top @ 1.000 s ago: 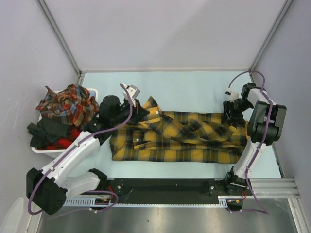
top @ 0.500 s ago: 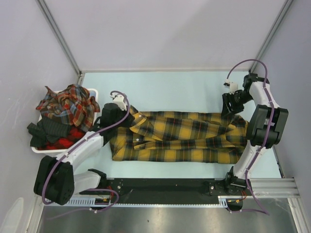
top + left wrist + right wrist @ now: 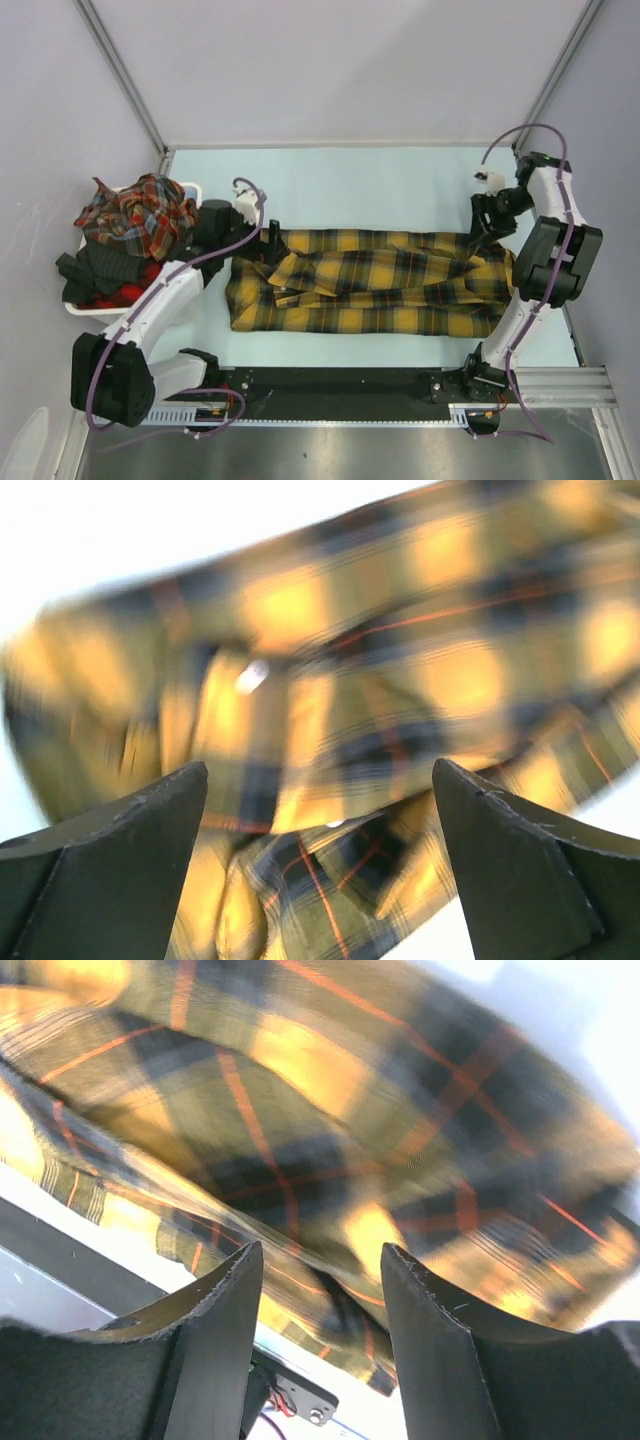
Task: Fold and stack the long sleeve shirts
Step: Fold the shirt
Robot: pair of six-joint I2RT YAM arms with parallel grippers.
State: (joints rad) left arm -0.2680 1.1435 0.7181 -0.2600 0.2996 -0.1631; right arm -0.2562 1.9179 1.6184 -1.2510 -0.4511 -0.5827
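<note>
left tool [image 3: 318, 770] hangs over the hem end of the shirt with its two fingers spread as wide as they go and nothing between them. only blurred plaid shows below. right tool [image 3: 320, 1255] sits at the opposite end, over the collar, with its fingers part-way apart. cloth shows in the gap, but the blur gives no clear sign that any of it is caught.

the mustard-yellow plaid shirt [image 3: 370, 282] lies flat and lengthwise across the pale blue desk [image 3: 350, 175], hem to the left and collar to the right, in front of both arm bases. the cloth on its upper half lies in loose, uneven folds rather than smooth.

this looks like soft, light flannel. it should be limp, with no stiffness, and likely to sag, crease or slide over itself when lifted. the surest holds are probably the thicker edges, the hem corners on the left and the collar or shoulder seam on the right, pinching all layers together so none drops away.

a white basket [image 3: 75, 308] stands at the left edge of the desk, heaped with red plaid shirts [image 3: 135, 212] and some dark cloth. it is just beside the left arm, which crosses between it and the shirt, so a wide leftward swing could brush it. purple cables loop over both wrists.
</note>
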